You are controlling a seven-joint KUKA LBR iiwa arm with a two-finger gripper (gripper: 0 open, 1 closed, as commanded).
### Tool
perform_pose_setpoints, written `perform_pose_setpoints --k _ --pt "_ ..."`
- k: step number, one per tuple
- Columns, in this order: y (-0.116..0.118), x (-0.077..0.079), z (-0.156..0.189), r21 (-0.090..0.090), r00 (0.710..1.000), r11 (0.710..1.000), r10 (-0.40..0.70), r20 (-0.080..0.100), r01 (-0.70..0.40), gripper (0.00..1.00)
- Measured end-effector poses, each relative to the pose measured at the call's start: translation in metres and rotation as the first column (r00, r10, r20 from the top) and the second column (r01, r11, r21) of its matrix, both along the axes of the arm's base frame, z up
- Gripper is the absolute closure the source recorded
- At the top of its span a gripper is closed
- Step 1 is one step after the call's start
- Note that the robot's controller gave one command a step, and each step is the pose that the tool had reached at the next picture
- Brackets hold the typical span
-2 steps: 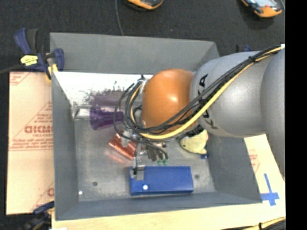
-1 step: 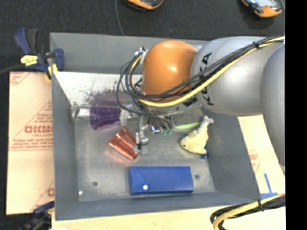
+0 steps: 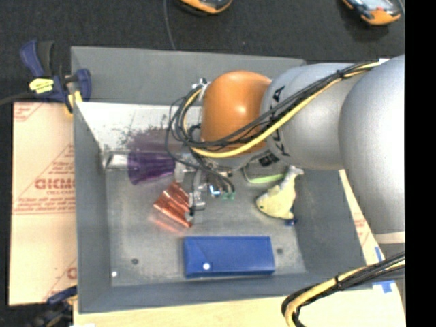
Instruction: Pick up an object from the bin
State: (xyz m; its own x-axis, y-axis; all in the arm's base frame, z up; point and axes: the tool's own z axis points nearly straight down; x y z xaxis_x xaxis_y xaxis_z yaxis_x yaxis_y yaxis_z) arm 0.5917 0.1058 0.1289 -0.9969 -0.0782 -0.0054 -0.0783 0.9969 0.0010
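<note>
In the camera view, the arm [image 3: 327,121] reaches in from the right across the grey bin [image 3: 129,244], its orange cover [image 3: 231,107] and looped cables sitting over the bin's middle. Below the cover the claw [image 3: 194,201] hangs low, just at the right edge of a small reddish, see-through ribbed piece [image 3: 170,207]. This piece lies flat on the bin floor left of centre, tilted so that its ridges run slantwise, with a coppery sheen on its upper face. The claw's tip looks to be touching or just beside it, but how far the claw is spread cannot be told here, nor whether it has hold of anything. Just above the ribbed piece a purple see-through cup [image 3: 146,162] lies on its side, mouth turned left and down. Near the front wall lies a flat blue box [image 3: 228,256], apart from the claw. To the right, partly under the arm, sits a pale yellow soft thing [image 3: 278,200], with a green-rimmed thing [image 3: 262,178] just above it.
</note>
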Motion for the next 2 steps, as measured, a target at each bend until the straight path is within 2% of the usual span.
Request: perform_pose_setpoints --k 1,2 --pt "-0.019 -0.004 -0.006 0.003 0.994 0.994 -0.107 0.006 0.107 0.00" --pt "-0.020 -0.013 -0.032 0.004 0.992 0.992 -0.129 0.003 0.129 0.00"
